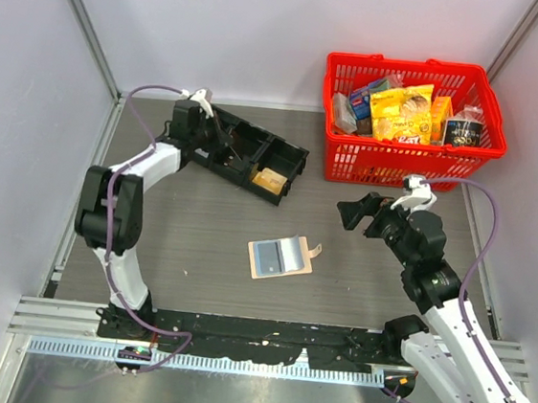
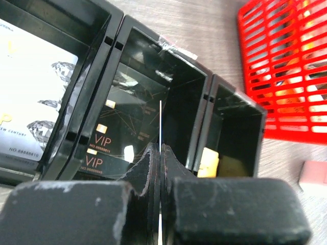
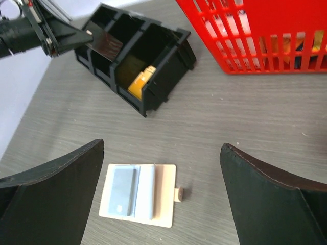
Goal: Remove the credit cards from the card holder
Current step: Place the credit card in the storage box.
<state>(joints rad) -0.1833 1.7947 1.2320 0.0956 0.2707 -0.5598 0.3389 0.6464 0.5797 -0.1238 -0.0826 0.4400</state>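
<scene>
Open mid-table lies the tan leather-like folding card holder [image 1: 294,259], its pale grey-blue plastic credit card [image 3: 122,191] probably light, stiff and slick, best pinched by an edge, while the right gripper [image 3: 162,146] gapes to its right and the left gripper [image 2: 160,150] clamps a thin dark card [image 3: 107,43] over the far-left black three-compartment tray [image 1: 291,156].

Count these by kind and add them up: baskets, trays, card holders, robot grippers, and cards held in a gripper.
Red basket: 1
Black tray: 1
Card holder: 1
Grippers: 2 (left gripper, right gripper)
Dark card held in the left gripper: 1
Total: 6
</scene>
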